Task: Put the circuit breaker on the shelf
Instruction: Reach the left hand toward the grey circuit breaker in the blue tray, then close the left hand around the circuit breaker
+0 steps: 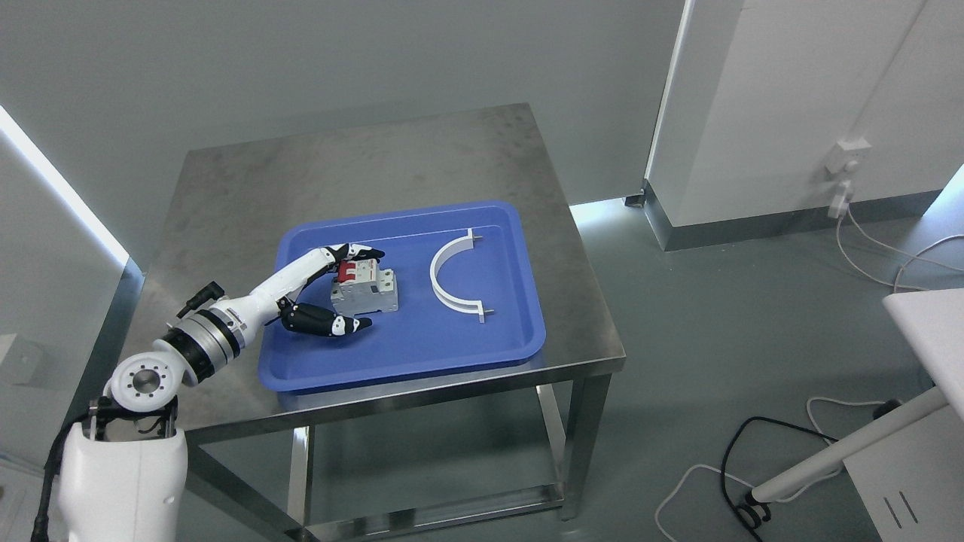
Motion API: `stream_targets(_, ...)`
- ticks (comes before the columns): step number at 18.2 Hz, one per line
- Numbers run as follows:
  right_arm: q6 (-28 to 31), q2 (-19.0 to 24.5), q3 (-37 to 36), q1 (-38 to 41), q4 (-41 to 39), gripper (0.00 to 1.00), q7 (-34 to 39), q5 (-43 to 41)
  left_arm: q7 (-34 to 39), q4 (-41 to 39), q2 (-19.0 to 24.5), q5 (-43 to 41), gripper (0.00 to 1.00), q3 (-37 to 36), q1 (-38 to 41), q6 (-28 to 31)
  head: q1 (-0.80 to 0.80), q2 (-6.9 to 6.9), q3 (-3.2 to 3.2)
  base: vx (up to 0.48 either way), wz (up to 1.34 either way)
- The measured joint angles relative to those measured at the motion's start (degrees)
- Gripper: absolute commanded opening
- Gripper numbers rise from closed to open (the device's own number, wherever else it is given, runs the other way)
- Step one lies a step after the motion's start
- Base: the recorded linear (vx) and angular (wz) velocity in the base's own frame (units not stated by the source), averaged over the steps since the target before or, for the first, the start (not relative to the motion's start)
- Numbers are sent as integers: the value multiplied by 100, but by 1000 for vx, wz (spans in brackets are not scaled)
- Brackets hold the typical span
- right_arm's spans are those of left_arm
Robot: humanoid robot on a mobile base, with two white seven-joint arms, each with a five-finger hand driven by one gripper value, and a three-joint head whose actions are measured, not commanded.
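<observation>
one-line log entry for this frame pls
phase: reach/grasp | left hand: open around grey circuit breaker with red switches, grasp not closed | breaker: in blue plastic tray on steel table | right hand: not in view

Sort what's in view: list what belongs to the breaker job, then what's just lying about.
For the job:
- breaker, in the tray
- left hand, fingers on either side of the breaker
- blue tray holding the breaker

Lying about:
- white curved bracket, also in the tray
- cables on the floor
- wall socket
</observation>
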Motion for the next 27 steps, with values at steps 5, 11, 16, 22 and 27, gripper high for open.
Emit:
stream_targets(5,0,0,0,0,0,100,0,0,-20,247,99,-295,59,-49,-378,7,0,0,0,0,0)
stream_targets(11,0,0,0,0,0,100,0,0,-185,446,203,-425,51,-88,-519,-72,0,0,0,0,0)
stream_targets(16,0,0,0,0,0,100,0,0,-239,560,228,-455,37,-91,-572,-110,0,0,0,0,0)
stream_targets(22,0,0,0,0,0,100,0,-1,-341,646,234,-456,11,-70,-612,-634,0,0,0,0,0)
stream_targets(27,0,0,0,0,-1,100,0,0,-299,604,-192,70,5,281,-885,-818,0,0,0,0,6)
